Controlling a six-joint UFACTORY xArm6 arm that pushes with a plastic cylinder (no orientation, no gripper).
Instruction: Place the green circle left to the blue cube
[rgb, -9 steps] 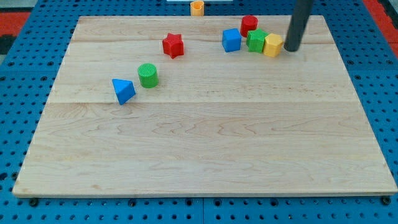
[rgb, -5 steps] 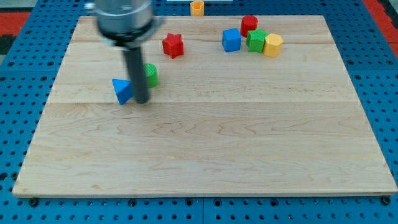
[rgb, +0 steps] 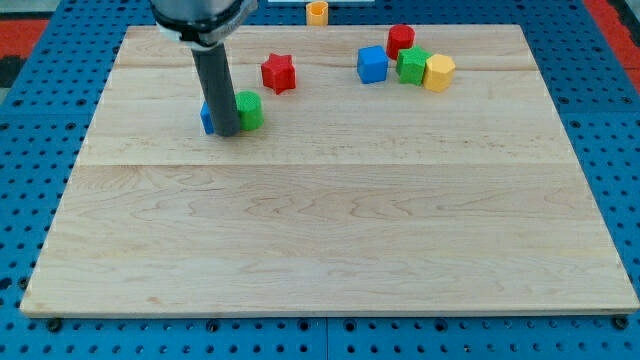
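The green circle (rgb: 250, 110) stands on the wooden board (rgb: 330, 230) at the upper left. My tip (rgb: 226, 132) touches its left side, and the rod hides part of it. A blue triangular block (rgb: 206, 117) shows just left of the rod, mostly hidden. The blue cube (rgb: 372, 64) sits at the upper right, far to the right of the green circle. Between them lies a red star (rgb: 279, 72).
Right of the blue cube sit a red block (rgb: 401, 39), a green block (rgb: 412, 66) and a yellow block (rgb: 438, 72), close together. An orange block (rgb: 317, 12) stands beyond the board's top edge. A blue pegboard (rgb: 30, 150) surrounds the board.
My tip came across from the yellow block at the right to the left side, then moved up the view, pushing the blue triangle and green circle a little up and right.
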